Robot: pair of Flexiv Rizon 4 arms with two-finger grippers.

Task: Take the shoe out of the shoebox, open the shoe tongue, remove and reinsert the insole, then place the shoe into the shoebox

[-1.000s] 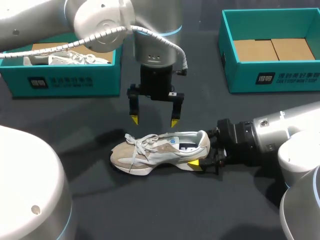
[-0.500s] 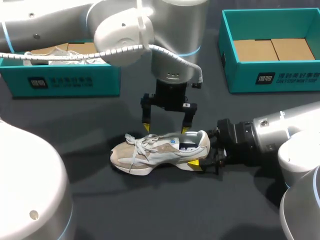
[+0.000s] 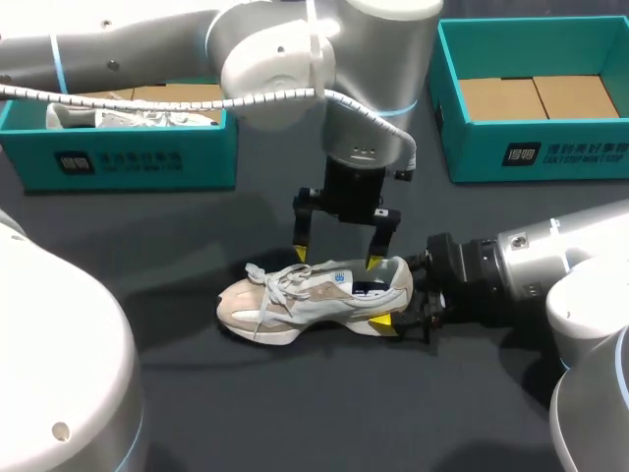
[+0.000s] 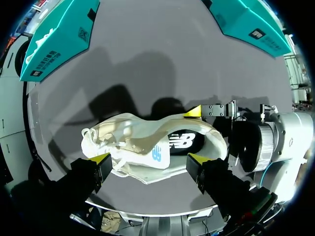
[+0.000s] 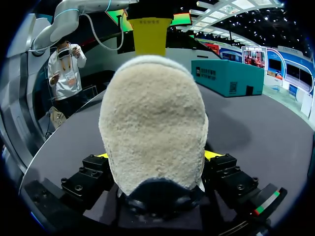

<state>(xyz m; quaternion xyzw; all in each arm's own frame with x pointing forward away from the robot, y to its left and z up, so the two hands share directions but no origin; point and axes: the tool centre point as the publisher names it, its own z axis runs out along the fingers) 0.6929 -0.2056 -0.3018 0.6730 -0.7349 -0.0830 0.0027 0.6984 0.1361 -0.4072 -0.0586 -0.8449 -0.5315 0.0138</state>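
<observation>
head view: the left fingers (image 3: 372, 258) have dropped and slid along from above the laces. their yellow tips now hang spread wide just over the shoe (image 3: 314, 300), at its tongue and collar, holding nothing. the right fingers (image 3: 383, 322) stay clamped on the heel. the shoe stands on its sole on the desk (image 3: 295, 413), out of both the left shoebox (image 3: 128, 157) and the right shoebox (image 3: 531, 147). i judge the tongue-opening step is about to begin. both boxes carry white print on their fronts, which i leave unread.

left wrist view: the shoe (image 4: 138, 147) lies lengthwise under the parted left fingers (image 4: 195, 161), mouth up. a logo shows on the insole (image 4: 184, 142) and a small blue one on the tongue.

right wrist view: the fuzzy heel (image 5: 152, 123) fills the gap between the right fingers (image 5: 212, 155), with a yellow tip pressed to each side. one yellow tip of the left arm hangs just above it.
</observation>
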